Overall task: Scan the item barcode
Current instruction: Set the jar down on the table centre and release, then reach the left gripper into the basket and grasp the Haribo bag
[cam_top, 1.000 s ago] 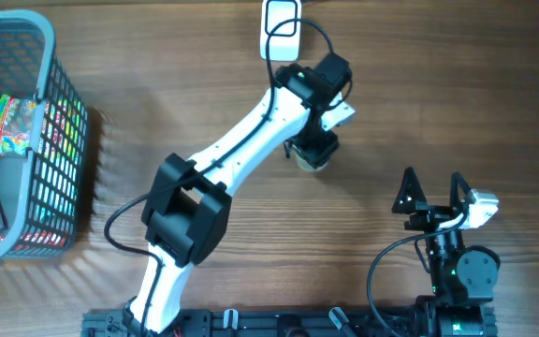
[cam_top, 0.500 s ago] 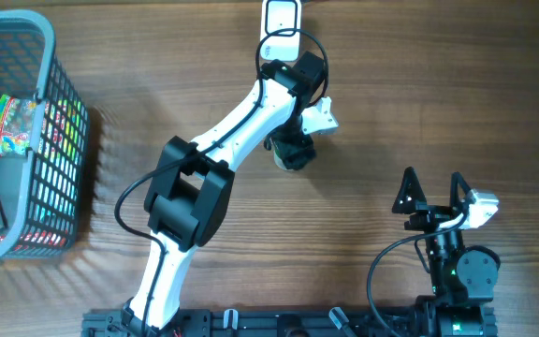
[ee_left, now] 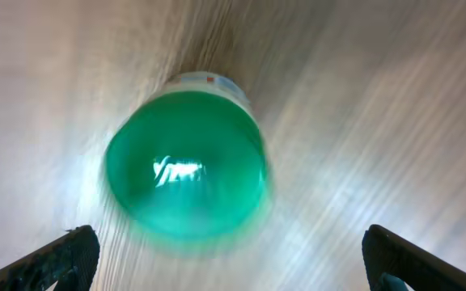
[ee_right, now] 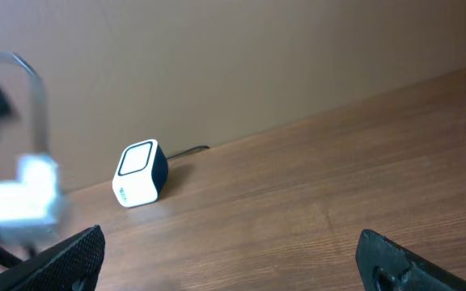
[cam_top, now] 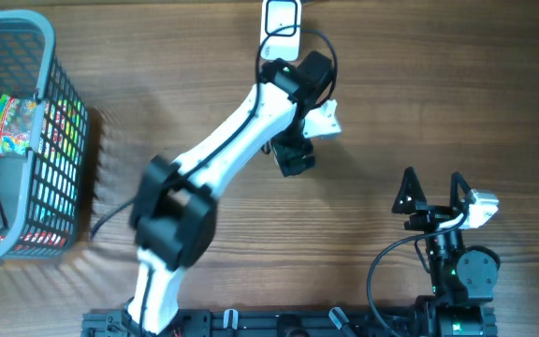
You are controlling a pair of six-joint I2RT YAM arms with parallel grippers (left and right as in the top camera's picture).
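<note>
1 basket (cam_top: 67, 140), scanner (cam_top: 281, 26), bottle (ee_left: 184, 166) under left arm (cam_top: 232, 140)

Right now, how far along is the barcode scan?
Done: the green-lidded round container stands on the wooden table near the white box scanner. In hand: nothing; left gripper hangs over it, jaws open; right gripper open, idle. Left: a scan itself, which nothing here confirms.

The item is a small container (ee_left: 186, 166) with a round, glossy green lid and a white labelled body showing just beneath it at 12 o'clock; blur hides any print. It stands lid-up on the wooden tabletop (ee_left: 395, 97). The barcode scanner (cam_top: 281, 26), a white rounded cube with a dark side, sits at the table's 12 o'clock edge.
</note>
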